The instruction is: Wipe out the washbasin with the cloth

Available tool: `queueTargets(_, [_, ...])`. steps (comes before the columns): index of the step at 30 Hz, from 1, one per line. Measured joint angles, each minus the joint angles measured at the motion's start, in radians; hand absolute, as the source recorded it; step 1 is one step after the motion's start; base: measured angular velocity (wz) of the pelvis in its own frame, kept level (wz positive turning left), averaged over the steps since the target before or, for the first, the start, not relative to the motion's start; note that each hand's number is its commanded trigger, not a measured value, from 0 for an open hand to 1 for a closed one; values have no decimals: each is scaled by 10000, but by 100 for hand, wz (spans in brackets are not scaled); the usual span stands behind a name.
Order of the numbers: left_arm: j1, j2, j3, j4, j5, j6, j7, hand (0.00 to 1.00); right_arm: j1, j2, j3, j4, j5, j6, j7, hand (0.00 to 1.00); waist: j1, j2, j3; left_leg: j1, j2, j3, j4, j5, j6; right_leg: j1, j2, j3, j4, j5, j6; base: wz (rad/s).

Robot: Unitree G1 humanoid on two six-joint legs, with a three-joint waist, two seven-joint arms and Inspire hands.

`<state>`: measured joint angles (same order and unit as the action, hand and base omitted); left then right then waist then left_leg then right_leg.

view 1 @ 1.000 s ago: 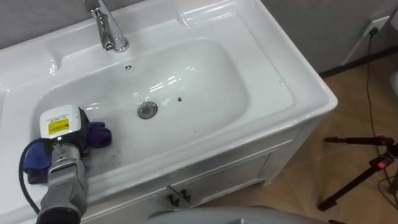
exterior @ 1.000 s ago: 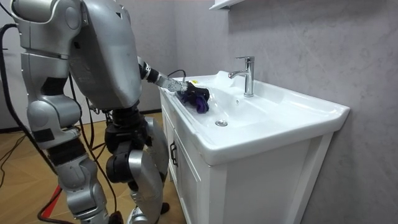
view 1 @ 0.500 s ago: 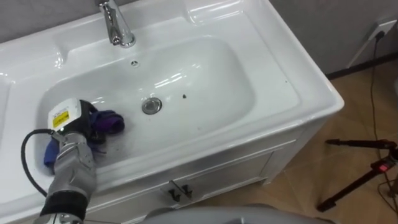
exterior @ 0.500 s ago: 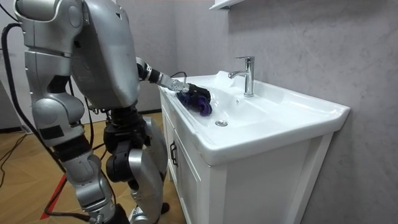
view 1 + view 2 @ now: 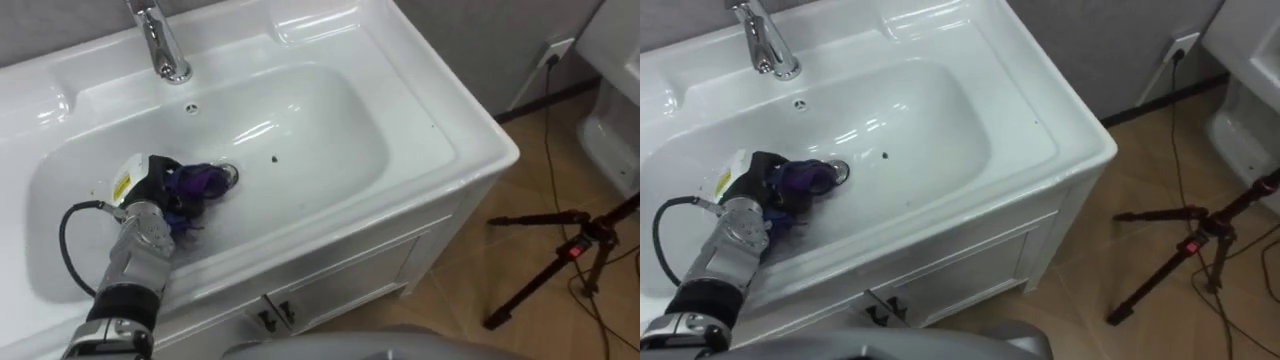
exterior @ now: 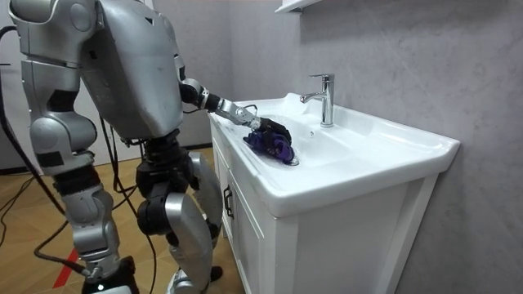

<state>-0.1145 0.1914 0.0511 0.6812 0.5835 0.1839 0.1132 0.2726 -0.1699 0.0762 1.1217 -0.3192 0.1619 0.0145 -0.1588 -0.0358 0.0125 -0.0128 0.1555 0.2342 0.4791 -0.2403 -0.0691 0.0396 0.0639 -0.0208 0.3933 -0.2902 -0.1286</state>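
A white basin (image 5: 330, 110) is set in a vanity top, with a chrome tap (image 5: 155, 40) at its back. My left hand (image 5: 150, 185) reaches down into the bowl, its fingers curled on a bunched purple cloth (image 5: 200, 182). The cloth lies on the basin floor and touches the drain (image 5: 230, 175), covering its left edge. In the room view the same hand (image 6: 265, 126) presses the cloth (image 6: 276, 147) near the bowl's middle. My right hand (image 6: 110, 273) hangs low at my side at the room view's bottom edge.
A small dark speck (image 5: 274, 158) sits on the basin floor right of the drain. Cabinet doors with handles (image 5: 270, 318) are below the front rim. A black tripod (image 5: 560, 260) and cables stand on the wooden floor to my right.
My left hand has slid the purple cloth rightward across the basin floor, from the left wall to the drain. The eye view has also shifted.
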Motion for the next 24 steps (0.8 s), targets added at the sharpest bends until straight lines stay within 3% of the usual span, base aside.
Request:
queueTargets(5, [-295,-310,-185,0,-539,78,-454,100,233,90,12,-131,-12,143,230,0,-112,28,-10,2,127,34,282,-264,9,170,73,219,-154,120,122,-14])
queueTargets(7, [-359,-321,-192,-3,-778,161,-552,100,386,172,22,-389,-45,281,275,0,-254,66,-27,-17,220,196,552,-356,58,194,89,211,-178,133,153,-5])
queueTargets(10, [-370,-314,-189,-10,-1024,321,-575,100,492,241,187,-758,-40,485,338,0,-300,43,-48,73,408,798,838,-386,73,221,95,327,-154,121,197,-12])
queueTargets(15, [-411,-319,-188,-45,-1014,506,-703,100,694,243,179,-1310,-138,796,584,0,-414,61,-23,83,587,994,1061,-430,110,266,185,460,-115,146,230,-10])
queueTargets(19, [-413,-320,-201,-293,-1011,597,-861,100,880,231,163,-1555,-307,804,663,0,-575,81,-32,91,680,1204,1119,-429,110,209,220,459,-62,158,210,-1])
queueTargets(22, [-412,-357,-210,-422,-1147,597,-904,100,989,213,159,-1565,-342,804,651,0,-603,37,22,53,932,1451,1441,-439,105,314,340,584,-48,184,158,-11])
queueTargets(24, [-414,-367,-240,-567,-1154,575,-1011,100,1002,214,103,-1618,-361,805,624,0,-584,42,33,48,933,1464,1367,-457,92,271,366,668,1,171,139,-11])
